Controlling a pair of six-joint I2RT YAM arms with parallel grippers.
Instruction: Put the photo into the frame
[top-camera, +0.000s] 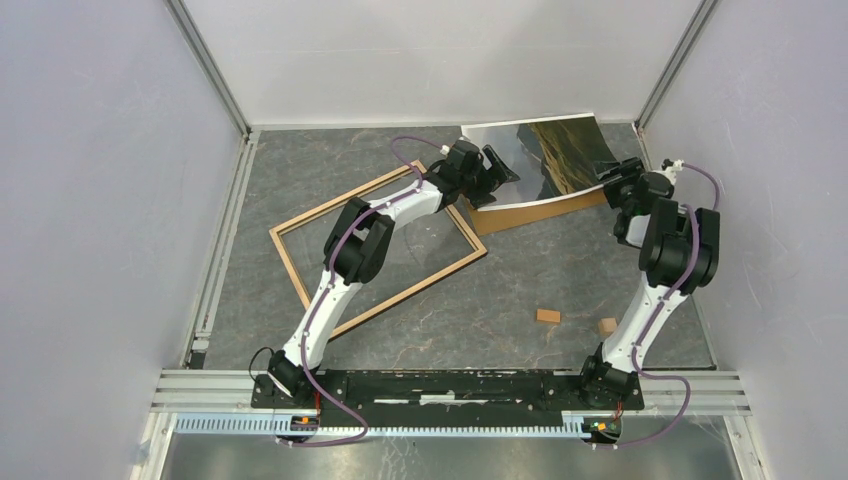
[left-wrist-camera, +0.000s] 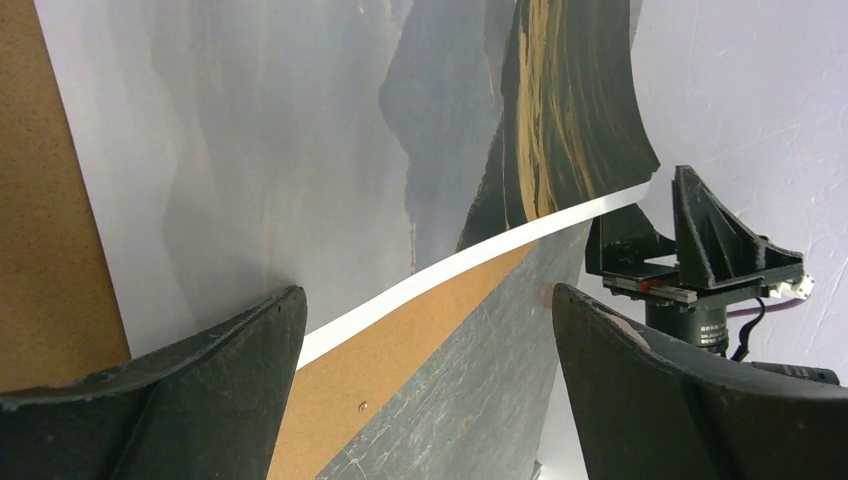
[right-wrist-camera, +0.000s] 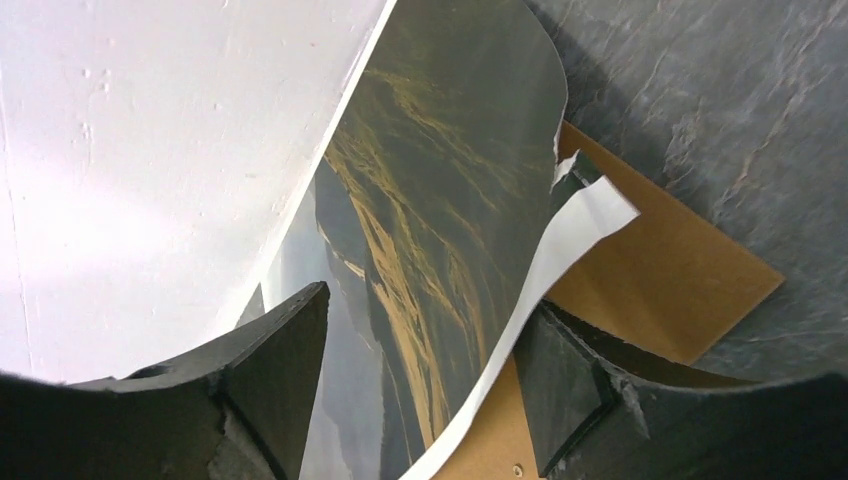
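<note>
**Both pincers at the photo, frame lying apart**

The right pincer (right-wrist-camera: 420, 310) stands open. Its two dark fingers (right-wrist-camera: 250, 390) straddle the near white-margined edge of the photo (right-wrist-camera: 440, 200), and that thin sheet runs through the gap with room to spare on either side. Beside the fingers, the photo's corner is curled up off the brown backing board (right-wrist-camera: 660, 270) beneath it.

The left pincer (left-wrist-camera: 428, 295) is spread wide at the photo's other end, over the pale, misty part of the print. I cannot tell whether one fingertip (left-wrist-camera: 270, 320) touches the surface.

From above, the photo (top-camera: 545, 155) lies at the back, right of centre, on the grey tabletop (top-camera: 500, 300), on top of the backing board and reaching the back wall (top-camera: 420, 60).

The frame (top-camera: 320, 210) lies flat to the left, light wood face up and empty, with the left arm crossing over it. One corner of it is near the board.

Two small wooden blocks (top-camera: 547, 316) sit nearer the right arm's base.
</note>
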